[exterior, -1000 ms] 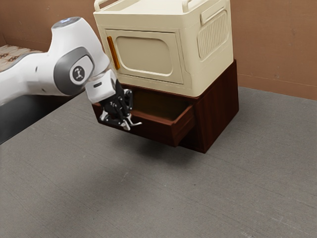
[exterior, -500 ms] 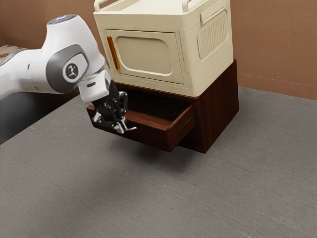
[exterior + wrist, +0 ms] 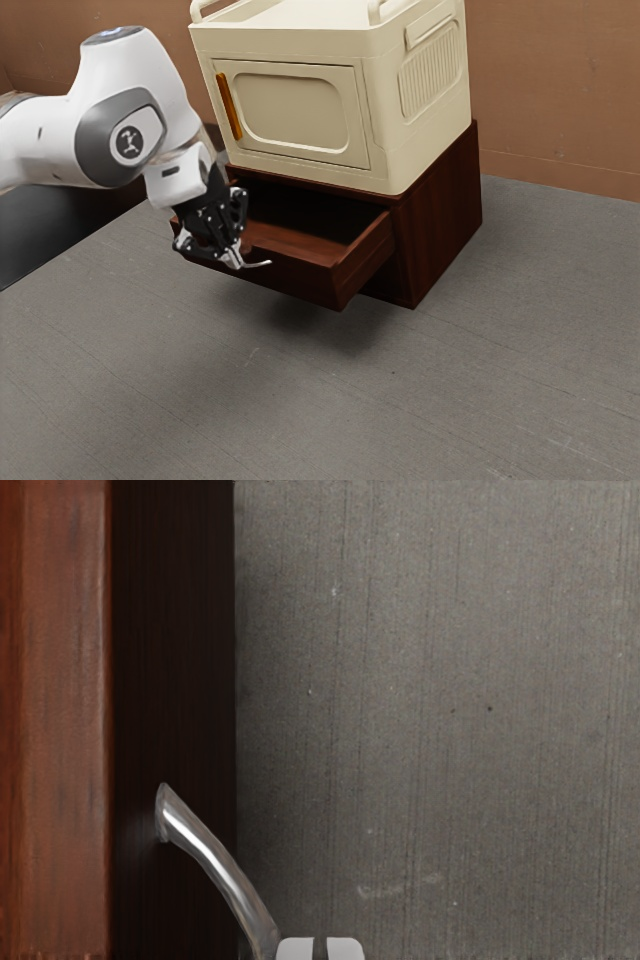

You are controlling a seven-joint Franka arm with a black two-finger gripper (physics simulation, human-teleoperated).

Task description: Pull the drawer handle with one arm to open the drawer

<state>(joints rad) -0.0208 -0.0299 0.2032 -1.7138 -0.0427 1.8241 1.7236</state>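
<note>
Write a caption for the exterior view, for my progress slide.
Gripper closed on the metal handle, the drawer open in a brown cabinet beneath a cream box.

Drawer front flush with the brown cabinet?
No, the drawer juts out from the brown cabinet, its inside exposed.

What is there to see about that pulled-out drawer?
The drawer is dark reddish-brown, with what looks like wood grain. Boxy and open on top, its inside in shadow, it juts out of the matching cabinet. A curved, shiny, metallic-looking handle stands out from its front, and the robot's gripper appears closed on it.
</note>
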